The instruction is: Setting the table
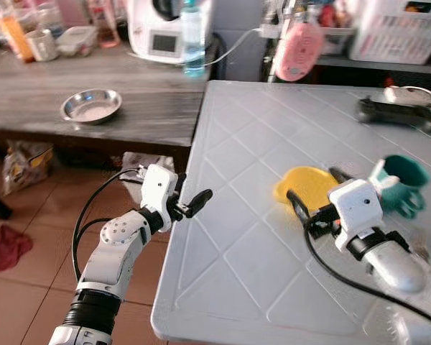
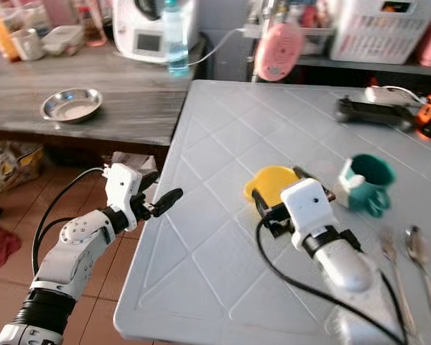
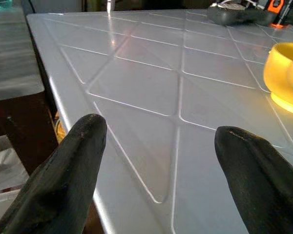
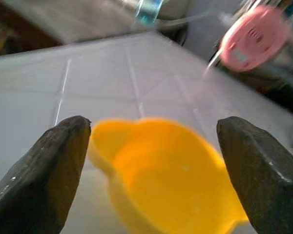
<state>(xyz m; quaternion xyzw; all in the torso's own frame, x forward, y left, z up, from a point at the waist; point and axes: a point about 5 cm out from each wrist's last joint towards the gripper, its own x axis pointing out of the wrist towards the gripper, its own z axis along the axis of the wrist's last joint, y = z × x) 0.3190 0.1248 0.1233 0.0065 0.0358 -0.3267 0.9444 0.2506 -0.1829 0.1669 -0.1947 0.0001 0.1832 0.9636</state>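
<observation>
Over yellow bowl (image 4: 171,180), right gripper (image 4: 154,146) fingers (image 4: 49,170) wide apart

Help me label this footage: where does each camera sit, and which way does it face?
Left eye view: on the head, looking down at the white table; both arms show, left hand at the table's edge.
Right eye view: the head's other eye, same scene; right hand at the yellow bowl, beside a green cup.
Left wrist view: looks between open fingers across the table.
Right wrist view: open fingers flank the bowl.
Shared: bowl and table.
</observation>
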